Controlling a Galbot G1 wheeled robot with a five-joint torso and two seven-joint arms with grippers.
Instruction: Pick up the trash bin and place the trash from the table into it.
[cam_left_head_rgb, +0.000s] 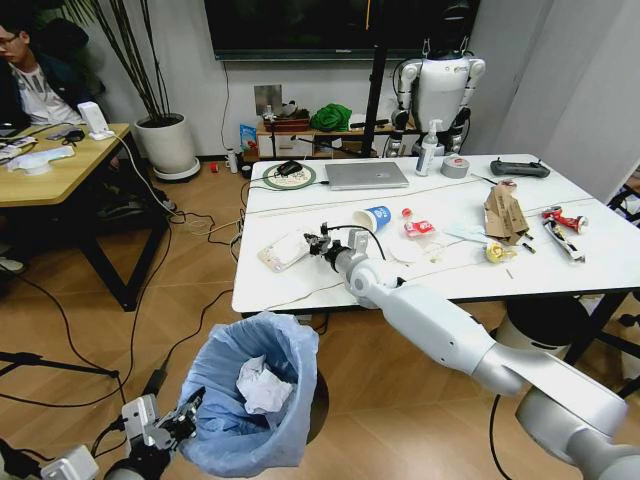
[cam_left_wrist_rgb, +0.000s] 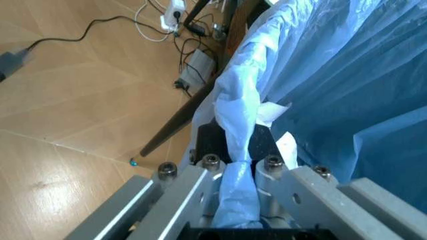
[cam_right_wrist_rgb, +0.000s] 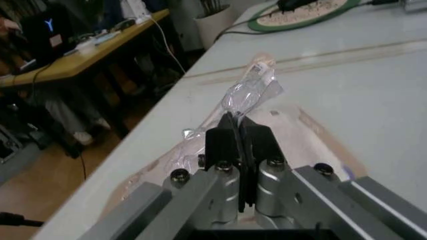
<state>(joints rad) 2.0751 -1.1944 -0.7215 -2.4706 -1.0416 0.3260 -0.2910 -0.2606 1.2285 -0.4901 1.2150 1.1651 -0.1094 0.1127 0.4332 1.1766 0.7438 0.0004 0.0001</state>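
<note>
Left gripper (cam_left_head_rgb: 186, 412) low at the robot's left, over the floor in front of the table (cam_left_head_rgb: 280, 285); fingers (cam_left_wrist_rgb: 220, 142) pinched on a gathered fold of the blue liner at the trash bin (cam_left_head_rgb: 248, 405) rim, bin stands on the floor, mouth facing up. One crumpled white wad (cam_left_head_rgb: 265, 388) already inside. Grip is on bag film, not visibly on the hard rim, so I'd expect it to stretch or slip if the bin swings; keep it slow

Right gripper (cam_left_head_rgb: 317, 245) reaches over the near-left part of the table; fingers (cam_right_wrist_rgb: 225, 142) pressed together on the clear crinkly wrapper (cam_right_wrist_rgb: 250, 92) of the flat white packet (cam_left_head_rgb: 286, 252). Wrapper is thin, light and floppy, little mass, will flutter and may cling to the pads on release. Pinch at a bunched ridge, as here, is the right spot; flat film gives nothing to hold

Further right, still on the table: blue-white paper cup (cam_left_head_rgb: 375, 217) on its side (light, crushable, take by the rim), red-white snack pack (cam_left_head_rgb: 418, 228), torn brown cardboard (cam_left_head_rgb: 505, 212) (stiff, grab an edge), yellow scrap (cam_left_head_rgb: 496, 253). Laptop (cam_left_head_rgb: 366, 175) and tape roll (cam_left_head_rgb: 455, 167) at the back, leave alone
</note>
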